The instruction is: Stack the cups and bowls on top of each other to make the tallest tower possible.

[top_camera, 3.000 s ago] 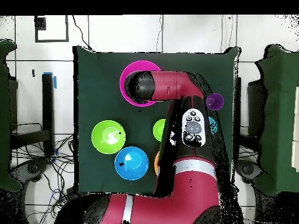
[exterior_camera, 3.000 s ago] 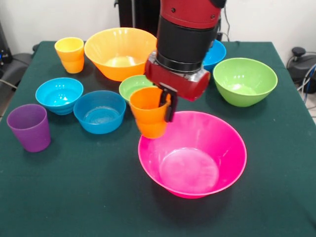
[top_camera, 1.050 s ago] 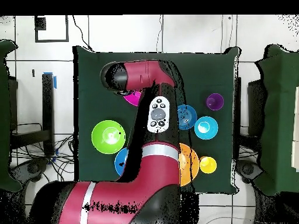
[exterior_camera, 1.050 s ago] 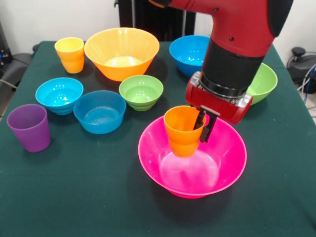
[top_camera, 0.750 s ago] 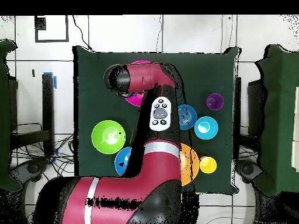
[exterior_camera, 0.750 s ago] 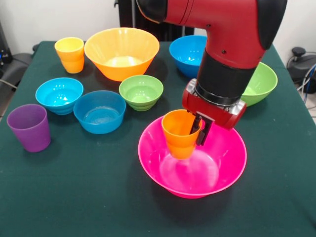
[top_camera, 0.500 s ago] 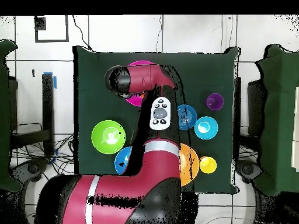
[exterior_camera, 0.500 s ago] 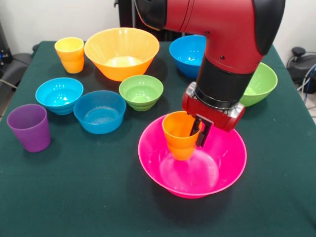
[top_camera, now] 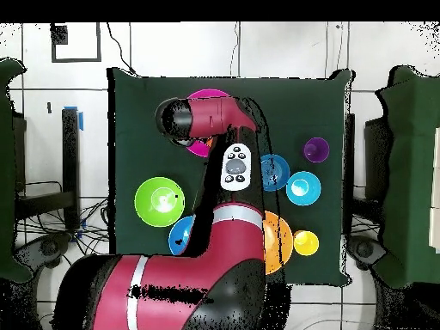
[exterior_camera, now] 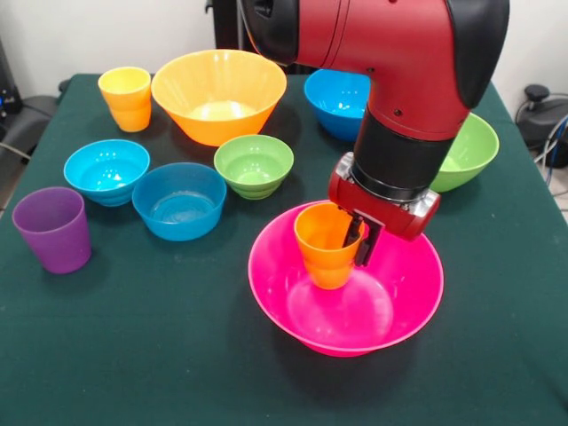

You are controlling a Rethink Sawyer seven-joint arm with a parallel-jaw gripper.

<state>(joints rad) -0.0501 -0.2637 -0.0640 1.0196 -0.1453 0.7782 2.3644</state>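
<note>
Fingers (exterior_camera: 353,241) pinch the rim of the orange cup (exterior_camera: 324,248), one inside, one outside, just over the big pink bowl (exterior_camera: 404,302). It looks light, stiff and slippery, so the rim seems the best hold

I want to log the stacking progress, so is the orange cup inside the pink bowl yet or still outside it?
Inside: the orange cup hangs upright within the pink bowl, gripped by the gripper. Whether it touches bottom: cannot tell.

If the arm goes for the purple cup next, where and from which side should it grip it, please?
Probably from above, pinching the rim of the purple cup, one finger inside. It stands upright, mouth open, apart from the cyan bowl, the way the gripper holds the orange cup.
</note>
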